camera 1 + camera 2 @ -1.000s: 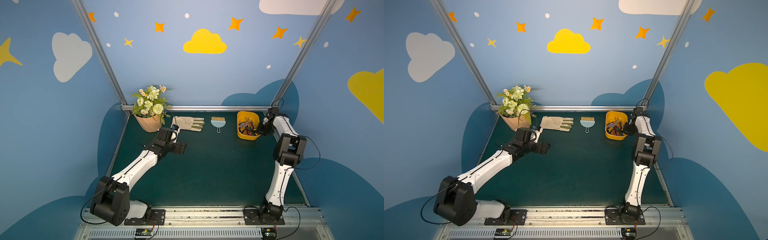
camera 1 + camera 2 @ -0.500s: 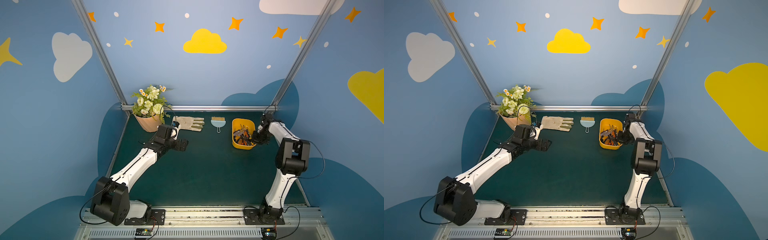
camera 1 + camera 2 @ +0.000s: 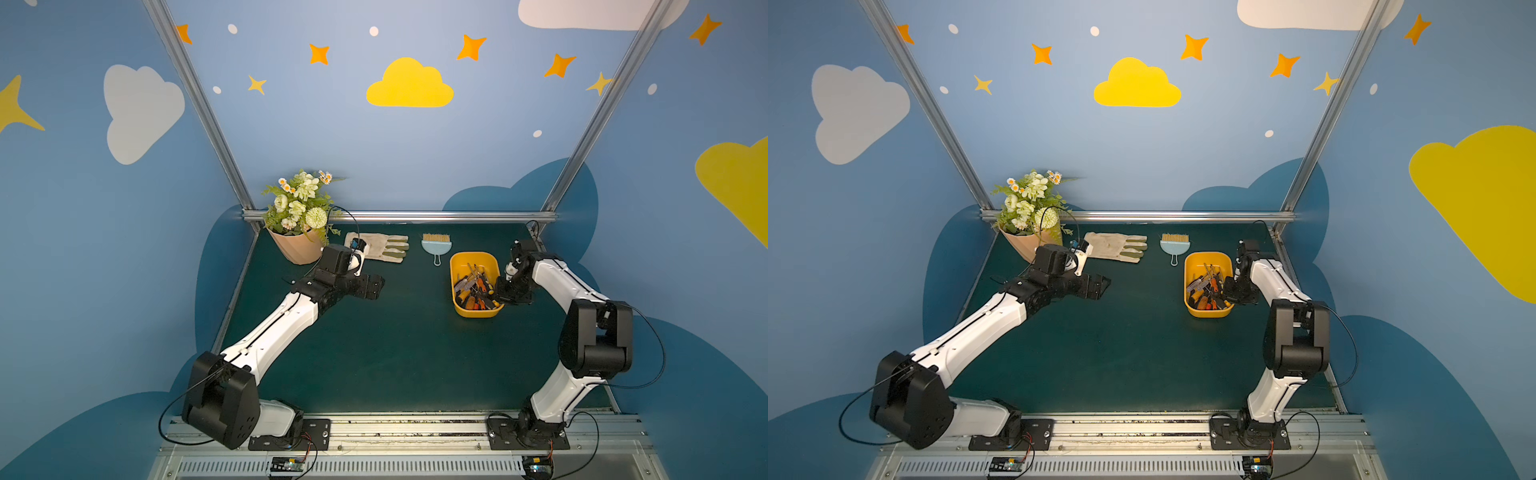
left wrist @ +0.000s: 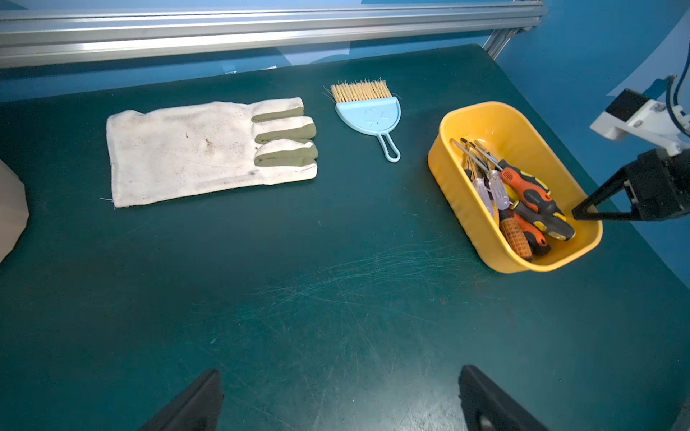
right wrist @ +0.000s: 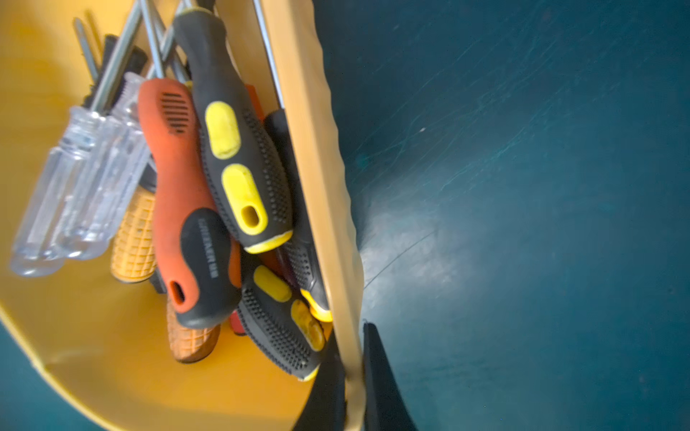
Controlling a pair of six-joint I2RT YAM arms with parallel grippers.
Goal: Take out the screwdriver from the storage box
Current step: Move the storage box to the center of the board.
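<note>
1. Yellow-orange box [image 3: 473, 258] sits on the green table [image 3: 395, 357] toward the rear right, just right of the brush [image 3: 436, 246]; both top views show it [image 3: 1207, 258].
2. Screwdrivers [image 3: 473, 291] lie heaped inside the box, handles at its near end and shafts pointing to the rear. The right wrist view shows orange-black, black-yellow, clear and ribbed orange handles [image 5: 209, 179].
3. Right gripper [image 3: 500, 296] is pinched narrow on the box's right wall [image 5: 313, 149] near the front corner, with one finger inside and one outside [image 5: 351, 332]. It holds no screwdriver.
4. Left gripper [image 3: 372, 286] hangs over bare table left of centre, jaws spread wide and holding nothing [image 4: 339, 384]. It is well apart from the box.
5. Glove [image 3: 382, 248], beige, lies flat at the rear between the pot [image 3: 295, 249] and the brush, fingers toward the brush [image 4: 367, 112].
6. Brush: blue body, bristles toward the rear, looped handle toward the front.
</note>
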